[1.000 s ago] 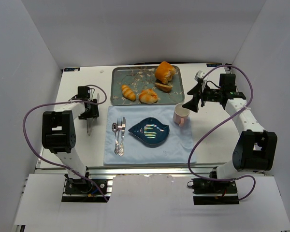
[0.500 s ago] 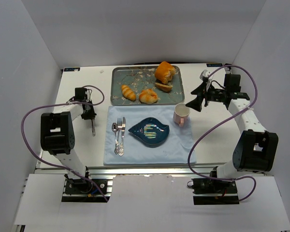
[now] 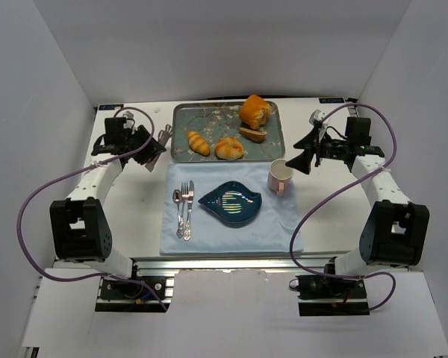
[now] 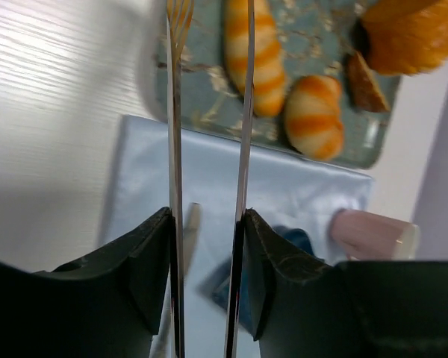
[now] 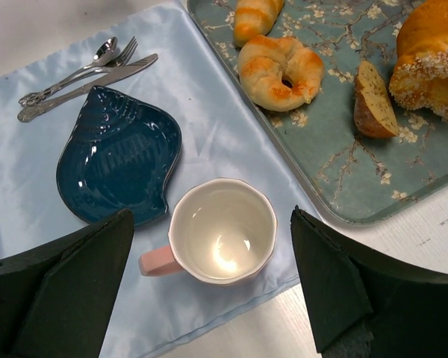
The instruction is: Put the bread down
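We see the small golden-brown ridged croissant roll (image 3: pixel 198 142) lying on the left of the grey-blue blossom-patterned metal tray (image 3: pixel 209 119), its long axis slanting far-left to near-right, with pale stripes crossing it. Around stand a white table (image 3: pixel 134 216) and white walls (image 3: pixel 209 52). The left gripper (image 3: pixel 154 146) clasps thin metal tongs (image 4: pixel 173 112), whose blades are parted; the right gripper (image 3: pixel 305 153) gapes empty.

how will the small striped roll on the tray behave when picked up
Probably light and soft: the striped roll looks puffy, so a hard squeeze may dent it. Its elongated, rounded shape might roll on the tray.
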You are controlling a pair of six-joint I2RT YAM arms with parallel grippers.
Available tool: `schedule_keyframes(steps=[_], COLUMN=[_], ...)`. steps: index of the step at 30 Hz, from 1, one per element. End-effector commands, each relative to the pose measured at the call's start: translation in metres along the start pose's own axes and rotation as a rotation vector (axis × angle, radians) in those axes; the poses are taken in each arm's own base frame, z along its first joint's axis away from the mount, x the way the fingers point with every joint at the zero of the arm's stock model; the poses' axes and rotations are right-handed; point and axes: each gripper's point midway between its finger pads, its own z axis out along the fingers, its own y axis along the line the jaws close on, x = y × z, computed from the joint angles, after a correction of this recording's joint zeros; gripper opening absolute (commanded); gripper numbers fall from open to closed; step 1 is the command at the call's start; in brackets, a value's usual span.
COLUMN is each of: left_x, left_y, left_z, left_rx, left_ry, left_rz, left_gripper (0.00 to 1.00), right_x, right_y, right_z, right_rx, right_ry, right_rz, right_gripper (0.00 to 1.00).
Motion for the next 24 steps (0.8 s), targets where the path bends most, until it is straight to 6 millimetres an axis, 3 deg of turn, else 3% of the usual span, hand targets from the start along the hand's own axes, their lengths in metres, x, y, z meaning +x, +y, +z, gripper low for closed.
schedule_keyframes(steps=[1,7,12,17,24], left_x=[0.012,0.019,0.027,0.021,0.031], left_y=[-0.049,-0.069,-0.068,-0.065,-0.063], left_z=[-0.002,0.012,0.025,0.02,0.012], left_rx=[0.142,0.114,0.031,-0.028,-0.043], left_ry=[0.059,0.09,0.129,0.121,0.16], left_rz=[-0.068,-0.03,-0.025,-0.007,-0.013], left_gripper=[0.52,0.53,0.54,0.55,0.56], right_x=[-0.015,-0.016,-0.016,-0.014,-0.01], right_y=[0.004,0.005,0.004,0.005,0.007], right_z=[-0.003,-0.005,-0.008,-0.011,-0.013], right_rx=[-0.015,-0.014,-0.006,-0.005,-0.005], right_ry=[-0.045,-0.049,-0.053,-0.057,-0.058], right_rz=[-0.042,-0.046,-0.054,-0.051,-0.041], right_gripper=[0.89,0.89,0.89,0.89,0.89])
